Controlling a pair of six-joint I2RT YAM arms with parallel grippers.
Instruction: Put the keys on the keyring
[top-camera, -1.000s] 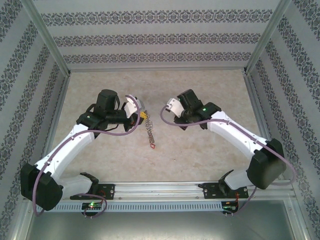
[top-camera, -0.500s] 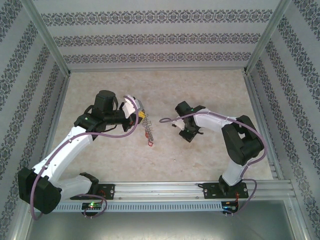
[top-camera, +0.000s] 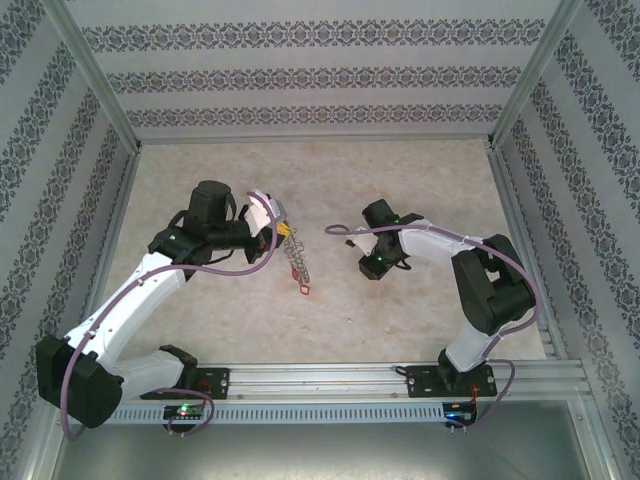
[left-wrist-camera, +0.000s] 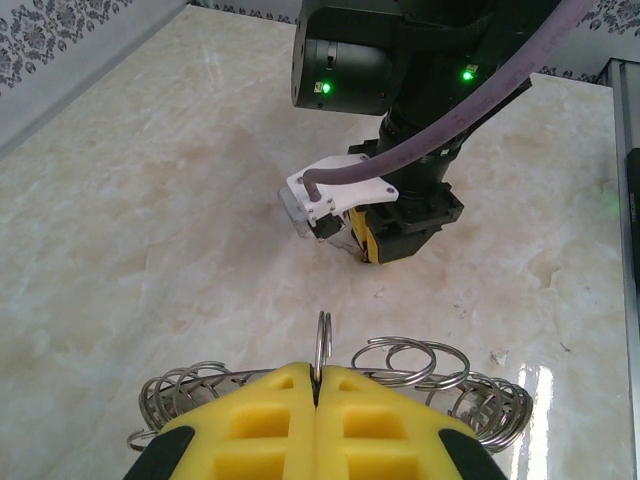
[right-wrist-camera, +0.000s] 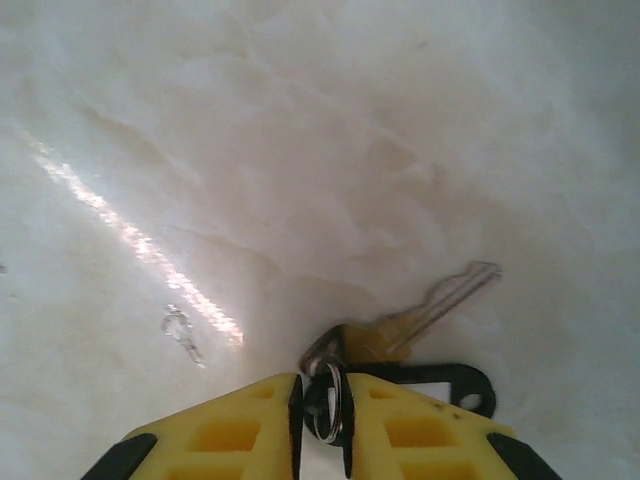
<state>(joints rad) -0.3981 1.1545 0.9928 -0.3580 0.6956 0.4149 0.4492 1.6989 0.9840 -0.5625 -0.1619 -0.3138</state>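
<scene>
Your right tool has swung in and dropped to the counter. It now has its open fingers around the small ring of a black-tagged key lying there. Your left tool stays clenched on the keyring, off to the left. Gripping the key looks to be next.

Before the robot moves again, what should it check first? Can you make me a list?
1. Grip of left hand on keyring: ok, shut on one upright loop.
2. Grip of right hand on key, by its small ring: not ok, fingers still open.
3. Is the key off the table: not ok, it lies on it.
4. Is the black tag free of the fingers: cannot tell, partly hidden.
5. Are both hands close enough for threading: not ok, apart.
</scene>
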